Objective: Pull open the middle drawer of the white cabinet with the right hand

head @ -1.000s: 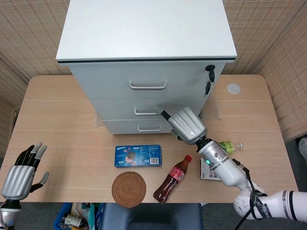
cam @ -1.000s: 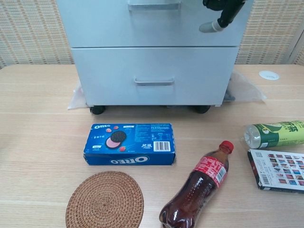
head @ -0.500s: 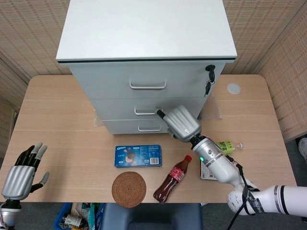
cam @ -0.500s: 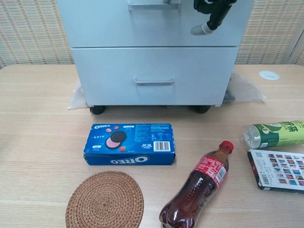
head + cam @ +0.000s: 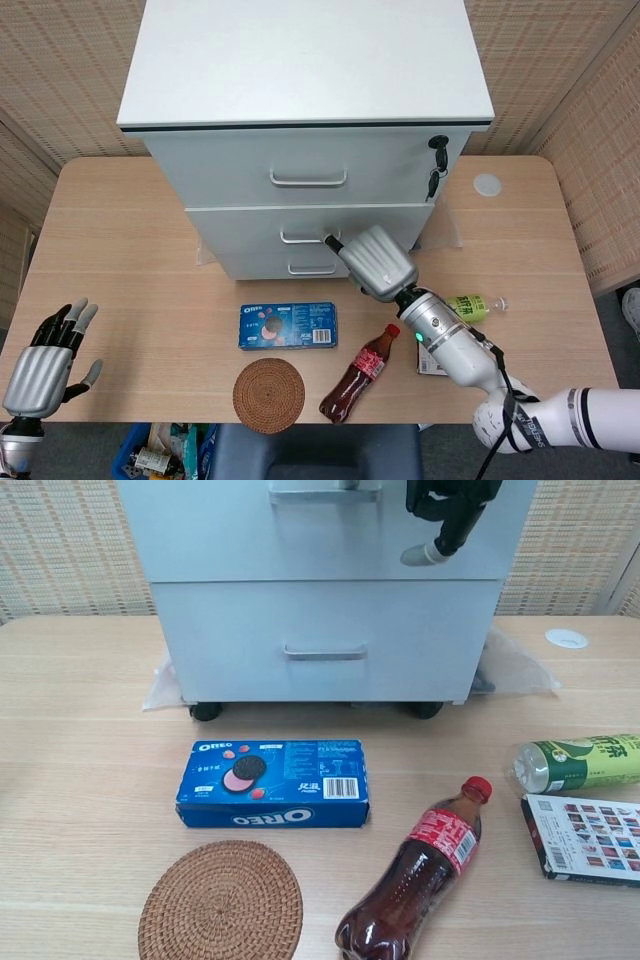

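Drawers (three) [image 5: 305, 228], bottles (two) [image 5: 412, 879], one right hand [image 5: 377, 262].

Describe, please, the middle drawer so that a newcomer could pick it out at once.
The white cabinet stands at the back of the table, with three drawers stacked on its front. The middle drawer lies between the tall top drawer and the bottom drawer; the right hand is at its handle.
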Robot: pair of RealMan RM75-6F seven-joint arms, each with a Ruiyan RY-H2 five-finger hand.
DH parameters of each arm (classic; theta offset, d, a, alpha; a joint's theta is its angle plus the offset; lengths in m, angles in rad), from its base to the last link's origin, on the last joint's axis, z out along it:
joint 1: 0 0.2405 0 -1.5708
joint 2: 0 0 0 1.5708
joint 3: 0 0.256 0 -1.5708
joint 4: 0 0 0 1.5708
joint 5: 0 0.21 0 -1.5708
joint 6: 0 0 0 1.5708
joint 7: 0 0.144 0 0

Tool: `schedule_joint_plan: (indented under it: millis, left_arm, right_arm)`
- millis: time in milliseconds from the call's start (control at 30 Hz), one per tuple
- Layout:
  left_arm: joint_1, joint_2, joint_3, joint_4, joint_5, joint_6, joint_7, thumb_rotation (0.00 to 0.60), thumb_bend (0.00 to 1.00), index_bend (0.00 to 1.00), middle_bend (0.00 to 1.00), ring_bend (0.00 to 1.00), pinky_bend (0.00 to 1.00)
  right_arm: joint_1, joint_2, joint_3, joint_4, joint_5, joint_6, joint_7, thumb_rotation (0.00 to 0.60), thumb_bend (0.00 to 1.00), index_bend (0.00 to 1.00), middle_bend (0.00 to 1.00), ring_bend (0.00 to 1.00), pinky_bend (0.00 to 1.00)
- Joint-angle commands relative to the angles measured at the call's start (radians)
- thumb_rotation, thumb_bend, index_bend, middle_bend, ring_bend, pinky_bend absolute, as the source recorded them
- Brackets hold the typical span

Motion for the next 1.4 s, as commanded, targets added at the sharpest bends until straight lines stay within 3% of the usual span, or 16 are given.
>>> schedule_joint_plan:
  millis: [33,1400]
  left_arm:
    - [-0.002,-0.001,-0.001,-0.001,0.000,-0.002,0.001,0.600,0.34,0.02,0.00,0.02,0.12]
    - [0.003,0.001,0.001,-0.010,-0.003,0.004,0.011,0.600,0.34,0.02,0.00,0.02,0.12]
  right_arm:
    - [-0.002,0.006,-0.012,-0.011,-0.009,0.007,-0.003,0.600,0.28,0.20,0.87,0.90,0.92]
    - [-0.081,0.087,-0.144,-0.230,-0.266,0.069,-0.067,0.600,0.28,0.20,0.88,0.90,0.92]
